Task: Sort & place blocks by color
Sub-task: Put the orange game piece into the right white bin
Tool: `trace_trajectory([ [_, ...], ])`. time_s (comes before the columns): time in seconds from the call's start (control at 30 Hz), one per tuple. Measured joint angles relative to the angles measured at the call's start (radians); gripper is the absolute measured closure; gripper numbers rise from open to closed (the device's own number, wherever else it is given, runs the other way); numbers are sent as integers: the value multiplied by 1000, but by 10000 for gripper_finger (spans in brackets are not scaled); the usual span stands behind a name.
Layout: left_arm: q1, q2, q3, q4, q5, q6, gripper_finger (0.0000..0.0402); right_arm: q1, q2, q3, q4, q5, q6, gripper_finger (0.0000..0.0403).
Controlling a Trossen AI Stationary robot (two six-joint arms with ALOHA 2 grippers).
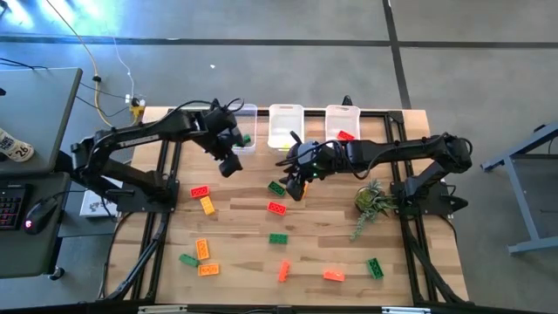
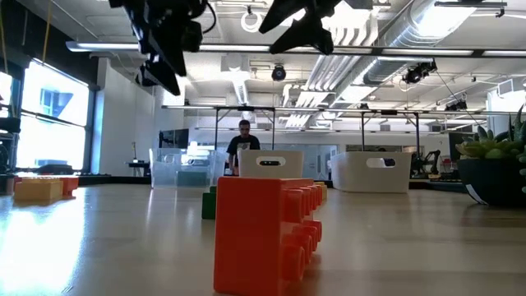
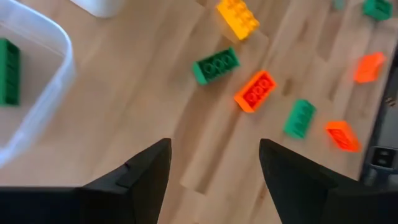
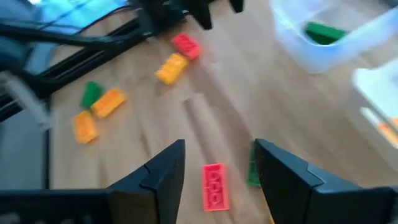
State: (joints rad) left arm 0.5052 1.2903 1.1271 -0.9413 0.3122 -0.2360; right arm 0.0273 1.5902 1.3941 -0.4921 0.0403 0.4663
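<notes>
**Both my grippers empty above the wooden table, blocks spread below**

My left gripper [image 1: 232,164] hangs beside the left clear bin [image 1: 245,123], fingers [image 3: 143,180] apart, nothing between them; inside that bin lies one green block [image 3: 9,70]; the bin's rounded edge is close to my fingers, and bare wood is under them. My right gripper [image 1: 295,187] is over the table middle, fingers [image 4: 160,174] also apart and empty; a red block [image 4: 214,186] lies on the wood below it, and a green one [image 1: 276,187] just beside.

Most of the other blocks lie loose on the table [image 1: 235,227]: red [image 1: 200,191] and yellow-orange [image 1: 207,205] ones toward the left, more near the front edge, with open wood between them. Two white bins [image 1: 285,122] stand at the far edge; a small plant [image 1: 373,201] stands at the right.

Behind the table is a big hall; a person [image 2: 244,141] is far away.
</notes>
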Motion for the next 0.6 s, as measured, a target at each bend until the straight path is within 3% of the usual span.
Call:
trace_trajectory([
  [0.27, -122, -84, 0, -51, 0, -173, 172, 11, 0, 0, 53, -48, -93, 224],
  [0.6, -288, -140, 0, -58, -34, -336, 172, 95, 0, 0, 49, 64, -156, 178],
])
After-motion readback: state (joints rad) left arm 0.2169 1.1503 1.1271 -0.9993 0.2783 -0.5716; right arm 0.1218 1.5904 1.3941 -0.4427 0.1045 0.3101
